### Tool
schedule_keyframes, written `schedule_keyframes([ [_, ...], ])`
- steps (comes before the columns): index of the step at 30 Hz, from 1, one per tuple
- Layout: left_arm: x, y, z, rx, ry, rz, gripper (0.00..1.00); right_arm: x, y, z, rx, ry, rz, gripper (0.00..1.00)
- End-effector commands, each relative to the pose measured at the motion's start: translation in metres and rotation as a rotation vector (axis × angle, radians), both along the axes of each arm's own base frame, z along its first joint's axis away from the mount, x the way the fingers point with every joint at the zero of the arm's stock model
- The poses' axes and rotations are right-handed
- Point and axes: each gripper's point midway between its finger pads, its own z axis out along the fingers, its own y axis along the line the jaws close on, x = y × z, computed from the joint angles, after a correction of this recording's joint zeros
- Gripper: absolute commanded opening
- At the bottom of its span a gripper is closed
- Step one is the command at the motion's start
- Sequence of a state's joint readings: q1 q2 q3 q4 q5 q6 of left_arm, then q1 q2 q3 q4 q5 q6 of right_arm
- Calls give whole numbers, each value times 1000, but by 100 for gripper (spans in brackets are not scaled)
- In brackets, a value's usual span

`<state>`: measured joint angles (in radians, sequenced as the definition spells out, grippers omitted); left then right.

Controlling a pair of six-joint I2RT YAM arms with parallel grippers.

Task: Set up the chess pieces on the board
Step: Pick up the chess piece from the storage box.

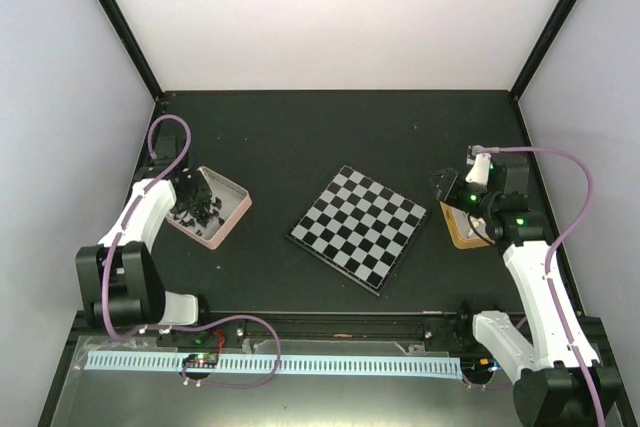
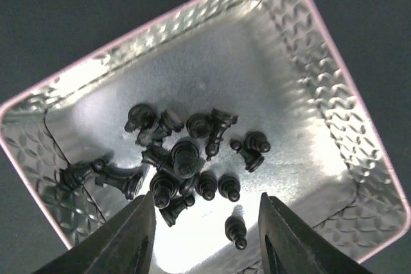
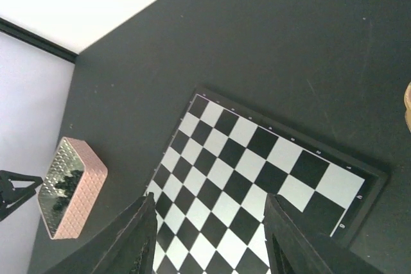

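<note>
Left gripper (image 2: 207, 213): jaws partly apart, gripping nothing. It hangs just over the pink-rimmed tin (image 2: 334, 72), with the fingers at the bottom of the left wrist view. One black pawn (image 2: 236, 231) lies loose on the tin floor in the gap between them; can't tell if a finger touches it.

Right gripper (image 3: 209, 208): jaws also partly apart and empty, hovering to the right of the board (image 3: 257, 165).

Chess pieces (image 2: 183, 158): all black and small, heaped in a loose cluster at the lower middle of the tin, most tipped on their sides.

Board: flat, black and pale squares with a thin dark rim. It sits turned diagonally at the centre of the dark table (image 1: 330, 137) in the top view. The tin is to its left, well apart.
</note>
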<state>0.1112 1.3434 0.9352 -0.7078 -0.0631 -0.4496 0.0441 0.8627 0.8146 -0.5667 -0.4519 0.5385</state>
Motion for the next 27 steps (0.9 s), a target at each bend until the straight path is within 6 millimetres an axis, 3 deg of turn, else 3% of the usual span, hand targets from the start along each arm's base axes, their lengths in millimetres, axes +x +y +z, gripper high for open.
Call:
schedule_keyframes([
  [1,2,2,-14,-20,64,20,44,10,-3,-10,-41,7,6,45],
  [11,-11,17,-45,20,158,71,31,15,8,-18,-24,45,47,35],
  [23,11,15,-52,-42,138,63,22,15,8,-18,-33,44,46,33],
  [27,16,15,-53,-47,139,60,11,15,7,-16,-39,37,44,31],
])
